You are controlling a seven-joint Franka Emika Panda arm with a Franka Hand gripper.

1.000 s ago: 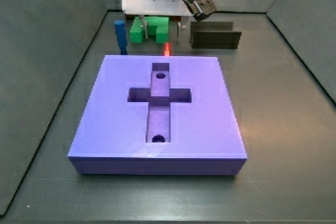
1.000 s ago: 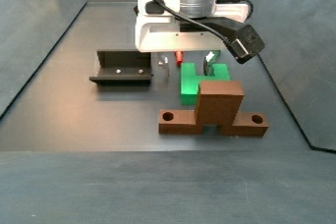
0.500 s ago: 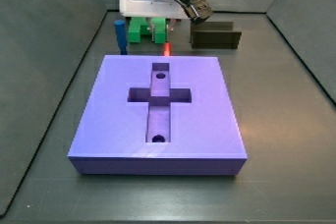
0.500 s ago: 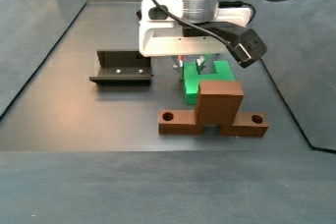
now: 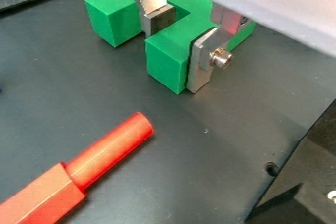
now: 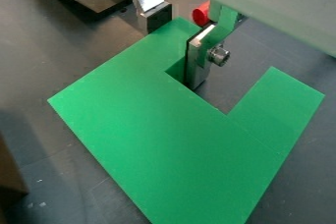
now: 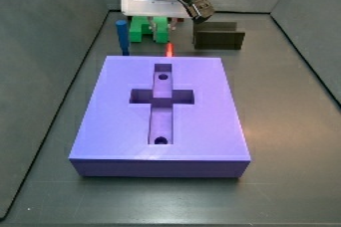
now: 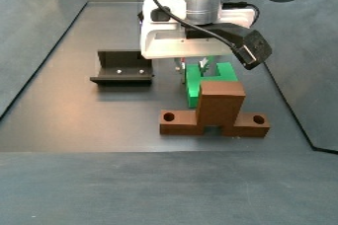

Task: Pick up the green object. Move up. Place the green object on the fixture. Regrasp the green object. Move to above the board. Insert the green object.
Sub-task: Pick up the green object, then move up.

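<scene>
The green object (image 5: 168,59) is a bright green block with a square notch, lying on the dark floor behind the board (image 7: 213,121); it also shows in both side views (image 7: 154,29) (image 8: 203,79). My gripper (image 5: 180,43) is down over it. One finger (image 5: 155,0) stands in the notch and the other finger (image 5: 202,61) lies flat against the outer face of the same arm, so it is shut on that arm. In a wrist view the green object (image 6: 157,135) fills most of the picture. The fixture (image 8: 119,68) stands apart to one side, also seen in a side view (image 7: 220,38).
A red peg (image 5: 79,169) lies on the floor close to the green object, also seen in a side view (image 7: 172,47). A thin blue upright peg (image 7: 119,36) stands beside it. A brown wooden piece (image 8: 218,111) stands right in front of it. Grey walls enclose the floor.
My gripper has come down a little over the green object, and its fingers now sit on either side of one arm. The green object has barely shifted.
</scene>
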